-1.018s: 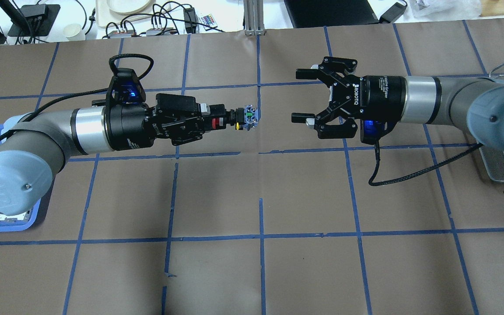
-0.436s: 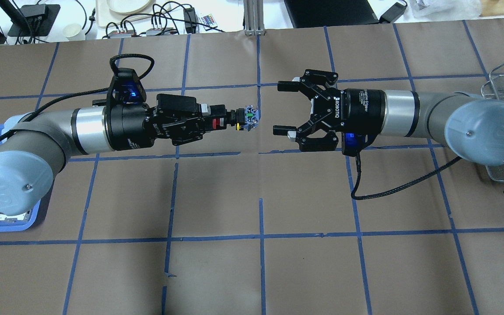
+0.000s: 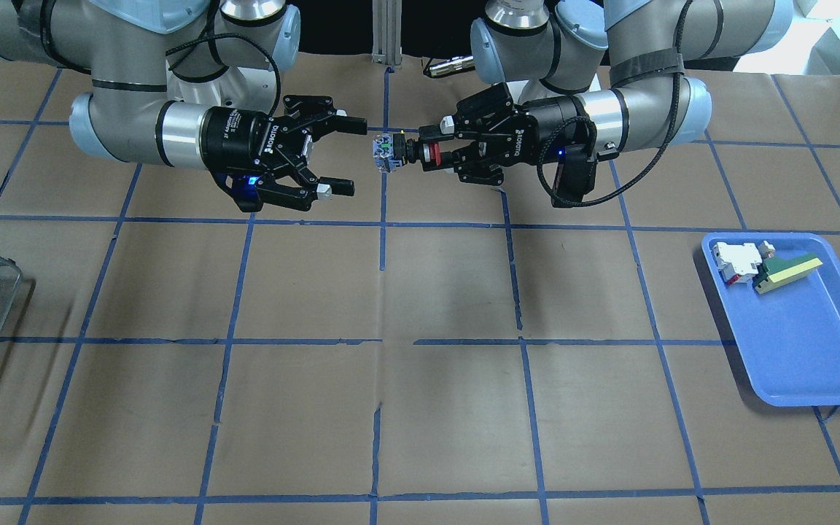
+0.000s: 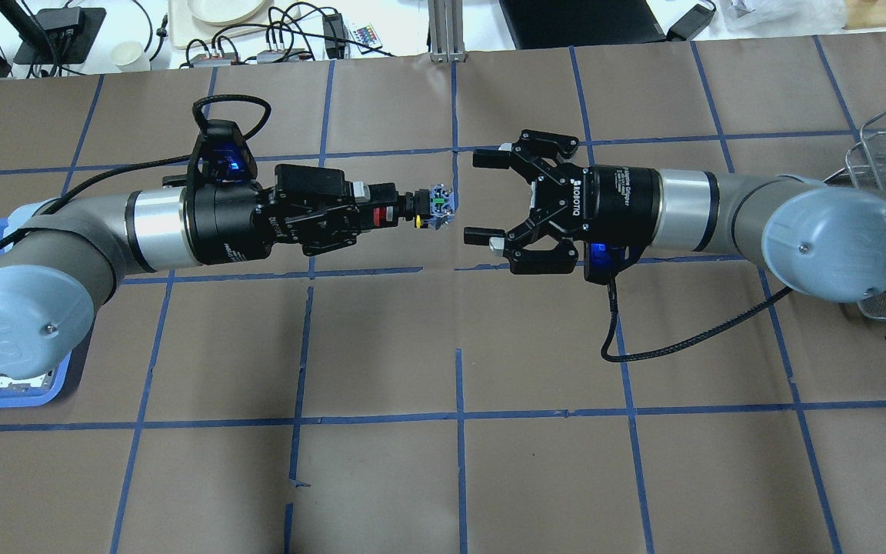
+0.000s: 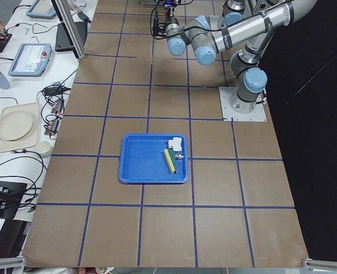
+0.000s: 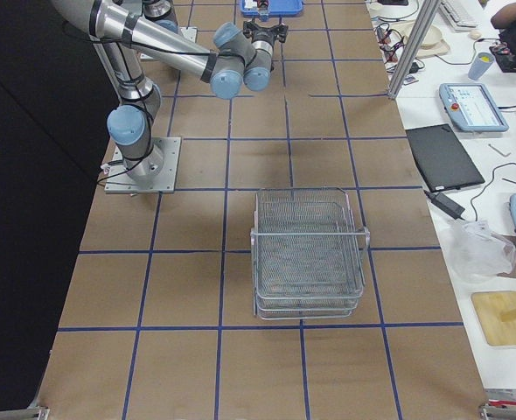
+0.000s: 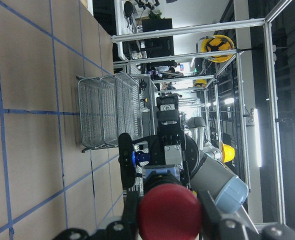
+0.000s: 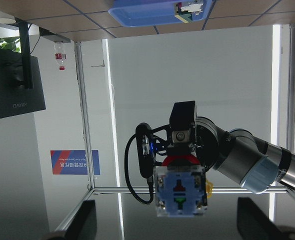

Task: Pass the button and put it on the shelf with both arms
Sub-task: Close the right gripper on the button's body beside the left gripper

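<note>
- Our left gripper (image 4: 378,209) has its jaws closed on the button (image 4: 417,209). They clamp it at the red cap, so the black body and the pale terminal end stick out past the fingertips.
- The button lies level in the air above the brown-papered surface (image 4: 535,477) and touches nothing but those jaws.
- Our right gripper (image 4: 481,196) faces it with jaws spread wide and nothing between them. The button's terminal end sits just short of their gap, apart from both fingers.
- From the right wrist we look straight at that terminal end, with its red and green marks, centred ahead of the open jaws.
- From the left wrist the red cap fills the space between the closed jaws, and the right gripper is directly beyond it.
- The left arm (image 4: 66,238) and the right arm (image 4: 735,204) reach in level from opposite sides.
- The wire-mesh shelf (image 6: 309,249) stands on the surface behind the right arm, well apart from both sets of jaws.
- A blue tray (image 3: 806,350) lies behind the left arm, equally far away. It holds a white-and-red switch block (image 3: 737,261) touching a green-and-yellow flat piece (image 3: 788,271).
</note>
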Tool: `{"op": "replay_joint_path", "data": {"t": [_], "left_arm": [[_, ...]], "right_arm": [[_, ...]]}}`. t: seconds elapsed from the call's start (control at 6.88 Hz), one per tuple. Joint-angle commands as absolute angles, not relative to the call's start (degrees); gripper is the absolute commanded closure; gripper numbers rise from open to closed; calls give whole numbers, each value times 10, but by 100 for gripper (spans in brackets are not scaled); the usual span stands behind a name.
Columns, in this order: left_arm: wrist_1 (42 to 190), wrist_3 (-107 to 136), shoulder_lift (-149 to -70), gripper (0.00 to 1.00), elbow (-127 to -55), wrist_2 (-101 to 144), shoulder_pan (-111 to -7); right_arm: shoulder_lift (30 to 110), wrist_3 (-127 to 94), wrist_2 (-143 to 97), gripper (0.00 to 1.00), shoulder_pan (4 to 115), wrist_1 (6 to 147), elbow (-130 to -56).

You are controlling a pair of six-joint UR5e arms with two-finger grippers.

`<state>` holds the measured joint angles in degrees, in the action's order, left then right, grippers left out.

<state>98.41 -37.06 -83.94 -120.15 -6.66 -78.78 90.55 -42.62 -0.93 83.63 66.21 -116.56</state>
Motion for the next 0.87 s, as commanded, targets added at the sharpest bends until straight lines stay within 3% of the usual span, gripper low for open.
{"op": "replay_joint_path", "data": {"t": [0.0,0.73], "left_arm": [[984,-370,-839,91,-1201,-65,-788],[983,-371,-839,91,-1202,-65,-788]], "right_arm": [[906,-430,-11,0,838,663,-1174],[904,-438,-33,0,853,665,-1172]]}}
